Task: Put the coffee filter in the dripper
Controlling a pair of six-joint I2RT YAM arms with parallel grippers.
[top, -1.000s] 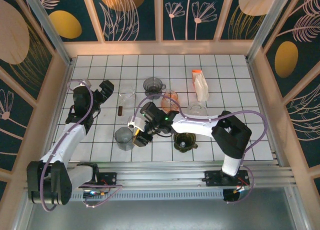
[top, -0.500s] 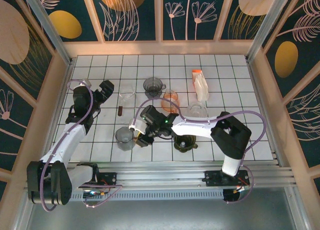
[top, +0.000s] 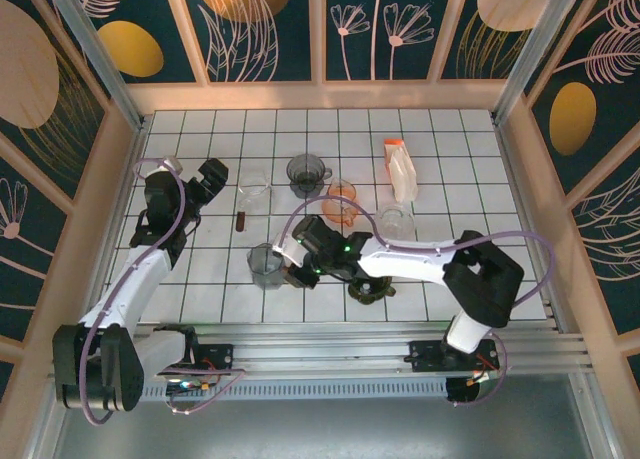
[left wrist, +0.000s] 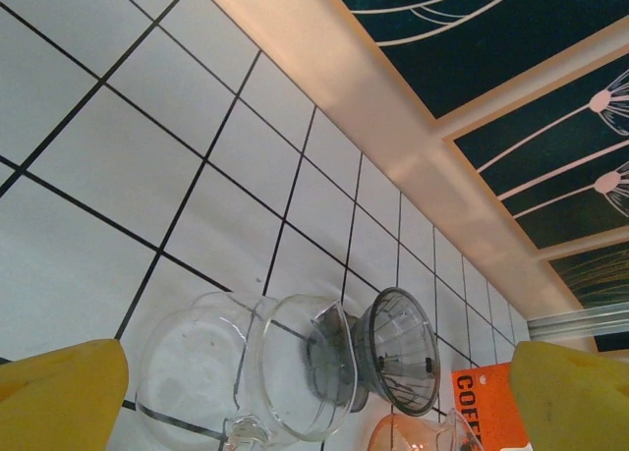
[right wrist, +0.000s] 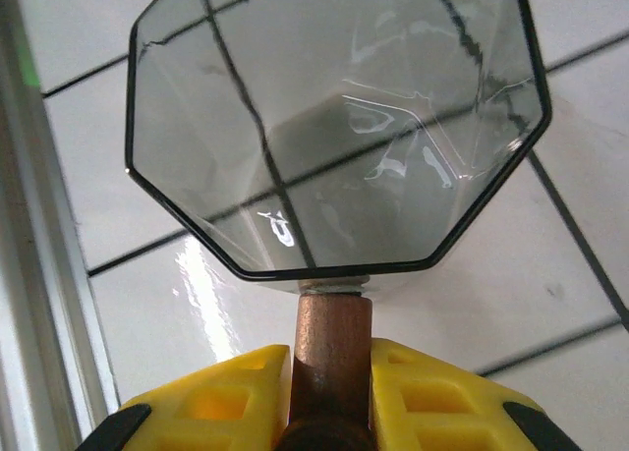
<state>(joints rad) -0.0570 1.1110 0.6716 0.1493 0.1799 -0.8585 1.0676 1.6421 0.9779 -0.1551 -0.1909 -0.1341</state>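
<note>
1. Cup (right wrist: 334, 127), a smoked clear octagon near the middle of the table (top: 210, 291): probably rigid, slick and breakable.
2. Right claw (right wrist: 332, 404) clamps its wooden handle (right wrist: 332, 323), the safest hold.
3. Left claw (top: 214, 176) gapes wide, empty.
4. Paper filter: cannot tell where.

The octagonal cup (right wrist: 334, 127) is smoky, see-through and glossy, with smooth walls; whether glass or plastic I cannot tell. Its handle (right wrist: 332, 338) is matt brown wood. Either side of the handle, the right gripper's fingers (right wrist: 226, 397) are yellow moulded plastic. Beneath the cup, the table (right wrist: 550, 304) tiles are white, smooth and shiny.
</note>
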